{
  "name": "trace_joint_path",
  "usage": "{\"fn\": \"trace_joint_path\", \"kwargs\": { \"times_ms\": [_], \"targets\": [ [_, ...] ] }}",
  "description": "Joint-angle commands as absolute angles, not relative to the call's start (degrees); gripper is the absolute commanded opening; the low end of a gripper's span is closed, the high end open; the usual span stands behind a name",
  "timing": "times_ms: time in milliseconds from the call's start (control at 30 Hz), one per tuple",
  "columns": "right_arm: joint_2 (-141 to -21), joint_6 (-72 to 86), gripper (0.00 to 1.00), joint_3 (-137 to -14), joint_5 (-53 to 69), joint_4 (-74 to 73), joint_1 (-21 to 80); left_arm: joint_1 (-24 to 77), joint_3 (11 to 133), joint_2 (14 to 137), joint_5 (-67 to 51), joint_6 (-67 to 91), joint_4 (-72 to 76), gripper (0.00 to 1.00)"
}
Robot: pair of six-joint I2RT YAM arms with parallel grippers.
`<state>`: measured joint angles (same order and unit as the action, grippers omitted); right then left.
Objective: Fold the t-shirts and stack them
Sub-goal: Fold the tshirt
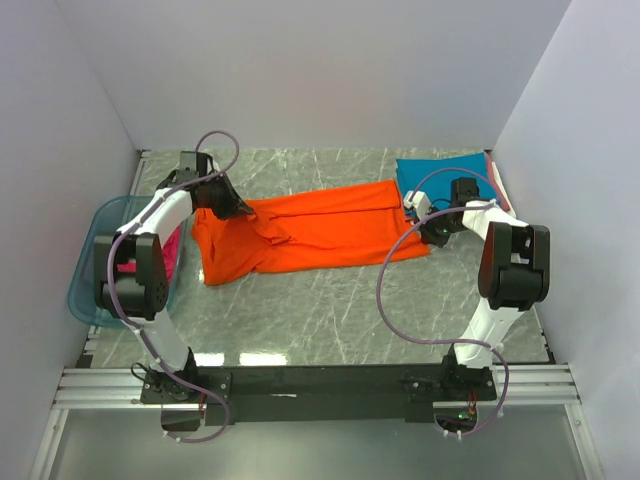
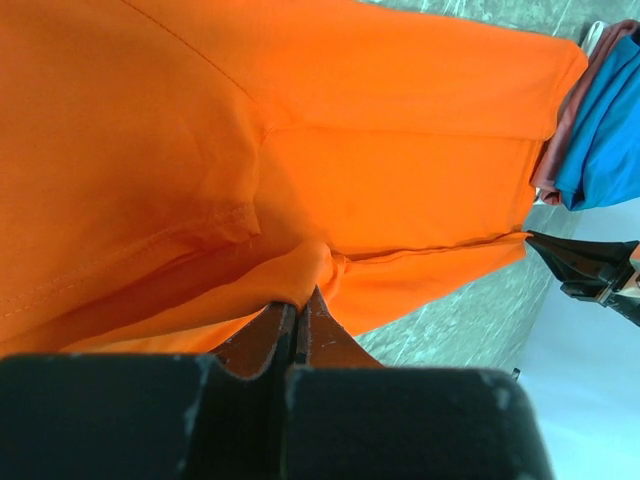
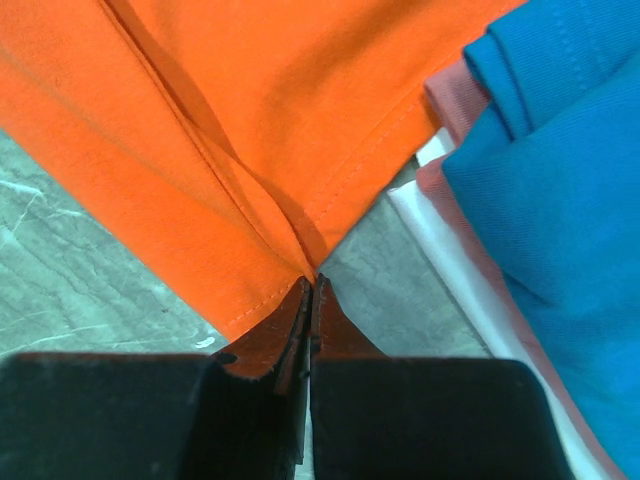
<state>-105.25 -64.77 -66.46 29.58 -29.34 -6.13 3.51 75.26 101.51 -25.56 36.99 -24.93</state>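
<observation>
Centre frame: left pincer (image 2: 298, 302) and right pincer (image 3: 311, 287) clamp opposite edges of the orange tee (image 1: 320, 235), likely limp, light.

orange t-shirt (image 1: 310, 235): solid bright orange
teal t-shirt (image 1: 445, 168), right of orange t-shirt: solid teal blue
pink t-shirt (image 3: 445, 95): dusty pink
white t-shirt (image 3: 450, 262): plain white
tub (image 1: 90, 270): translucent blue
table (image 1: 330, 310): grey marble, pale veins

A robot lab cell here: white panels (image 1: 300, 70) box in a marble-patterned table (image 1: 300, 310), left arm (image 1: 135, 275) and right arm (image 1: 510, 265) bolted to an aluminium rail (image 1: 100, 385) at its near edge.
</observation>
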Motion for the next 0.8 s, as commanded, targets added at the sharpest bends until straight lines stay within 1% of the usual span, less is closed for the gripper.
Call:
{"fn": "trace_joint_path", "kwargs": {
  "times_ms": [0,433,767],
  "targets": [
    [-105.5,-63.9,0.0,-69.0,29.4,-28.7,-5.6,3.1,78.0,101.6,-26.5,35.3,-24.9,0.0],
    [-105.7,-63.4,0.0,-69.2,29.1,-28.7,-5.1,2.2,80.1,102.9,-27.4,33.9,-26.5,0.0],
    [-106.1,-62.8,0.01,-69.5,28.4,-28.8,-4.8,2.1,83.8,107.0,-28.2,32.1,-28.8,0.0]
  ]
}}
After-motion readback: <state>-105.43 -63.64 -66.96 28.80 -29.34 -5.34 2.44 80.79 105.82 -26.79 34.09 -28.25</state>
